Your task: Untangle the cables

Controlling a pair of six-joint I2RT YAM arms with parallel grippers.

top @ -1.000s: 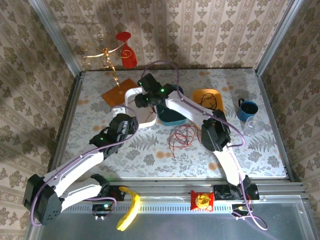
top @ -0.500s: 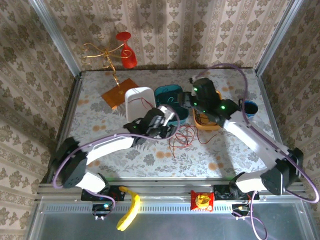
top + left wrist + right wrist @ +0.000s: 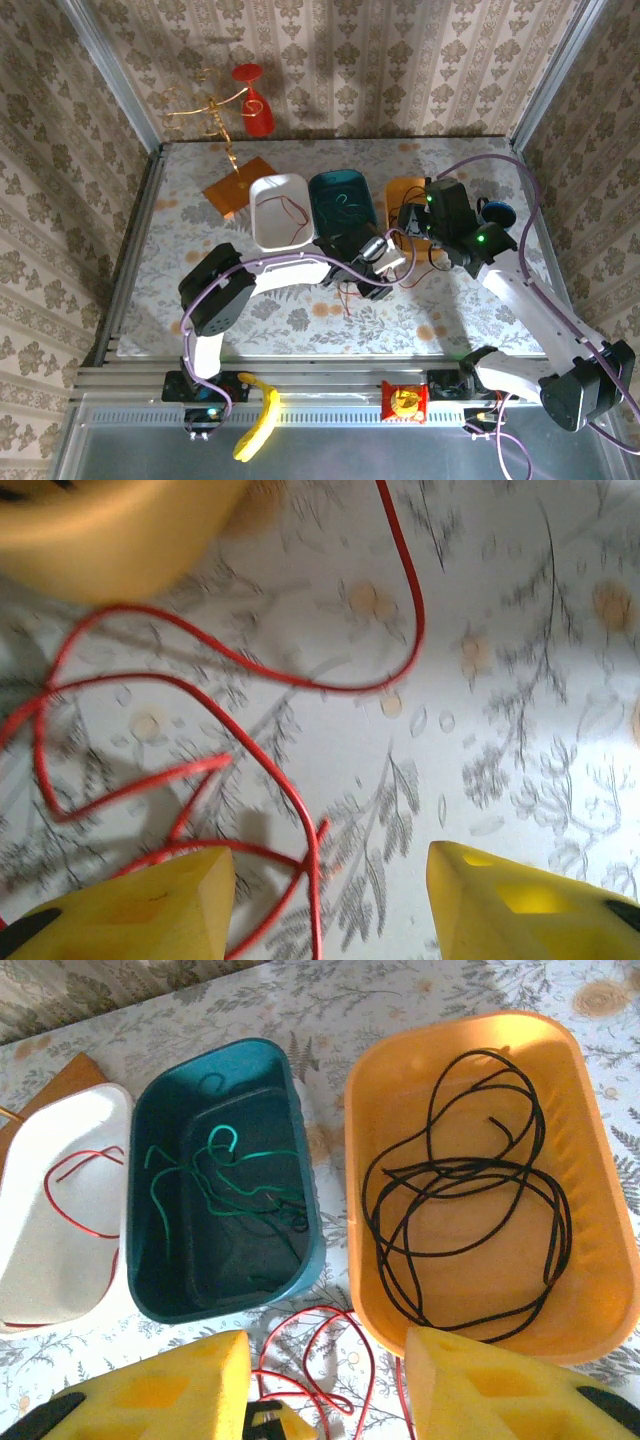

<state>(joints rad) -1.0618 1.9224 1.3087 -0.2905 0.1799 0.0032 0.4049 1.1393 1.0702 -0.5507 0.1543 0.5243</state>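
Observation:
A loose red cable (image 3: 311, 859) lies in loops on the flowered table, just in front of the orange bin (image 3: 110, 530). My left gripper (image 3: 330, 910) hangs open low over it, one strand running between the yellow fingers (image 3: 130, 910). From above, that left gripper (image 3: 385, 262) sits over the red cable (image 3: 345, 292). My right gripper (image 3: 325, 1390) is open and higher up, looking down on the bins. A green cable (image 3: 255, 1154) lies in the teal bin (image 3: 305, 1215). The orange bin (image 3: 600, 1210) holds a black cable (image 3: 460, 1165). The white bin (image 3: 40, 1260) holds a short red strand (image 3: 88, 1156).
A blue mug (image 3: 497, 212) stands right of the orange bin, behind my right arm. A brown mat (image 3: 238, 185) and a gold wire stand with a red goblet (image 3: 255, 110) are at the back left. A banana (image 3: 258, 420) and a snack packet (image 3: 405, 402) lie on the near rail.
My left arm has swung right across the table and come down over the red cable. My right arm has moved from above the teal bin to the right, over the orange bin.

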